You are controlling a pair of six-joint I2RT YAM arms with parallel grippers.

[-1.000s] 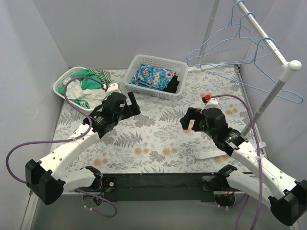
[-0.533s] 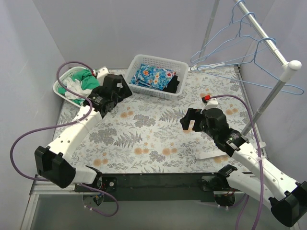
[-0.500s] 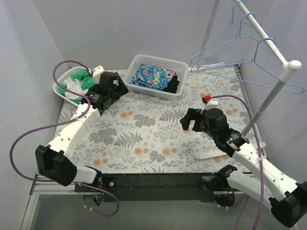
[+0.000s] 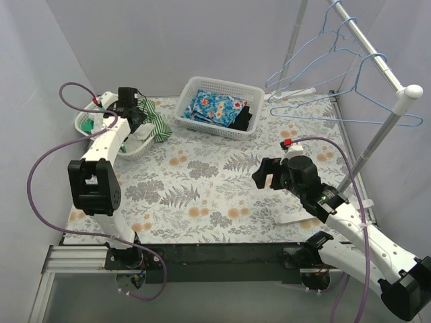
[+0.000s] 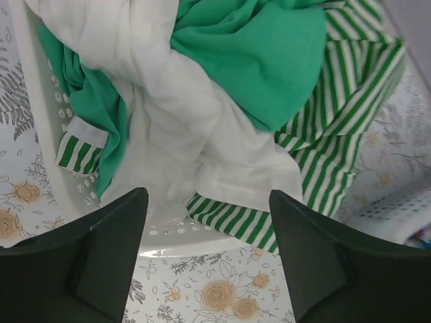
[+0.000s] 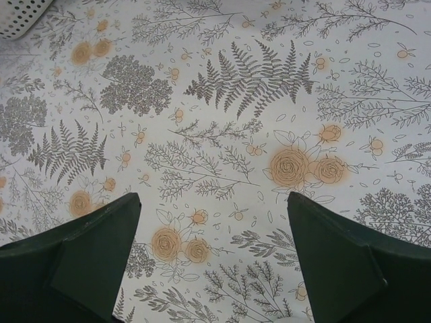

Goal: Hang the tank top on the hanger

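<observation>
Seen from above: floral-print table (image 4: 215,195), with a metal clothes rail (image 4: 367,50) along the right edge and several look-alike pale-blue wire hangers on it. Nearest hanger (image 4: 337,118) bare, like the rest. No telling the intended one apart.

Looks like the very first step: reaching for the garment, nothing lifted yet. Left arm (image 4: 111,138) stretched to the far left corner, over a white laundry basket (image 5: 182,243). Next, probably: lowering straight into the heap, pinching only the white cloth, and drawing it out clear of its neighbours, ahead of any trip across to the rail.

Inside that basket, in the left wrist view: the tank top (image 5: 182,114), crumpled through the middle of the heap, part-covered by a green garment (image 5: 262,54) and flanked by a green-and-white striped garment (image 5: 337,134) spilling over the rim. Rectangular basket (image 4: 202,86) at the back centre: blue floral cloth (image 4: 215,108) plus a dark item (image 4: 244,118).

Left gripper (image 5: 205,202) spread wide, hovering above the tank top, touching nothing. Right gripper (image 6: 212,202) likewise spread and empty — over bare table, well apart from both baskets.
</observation>
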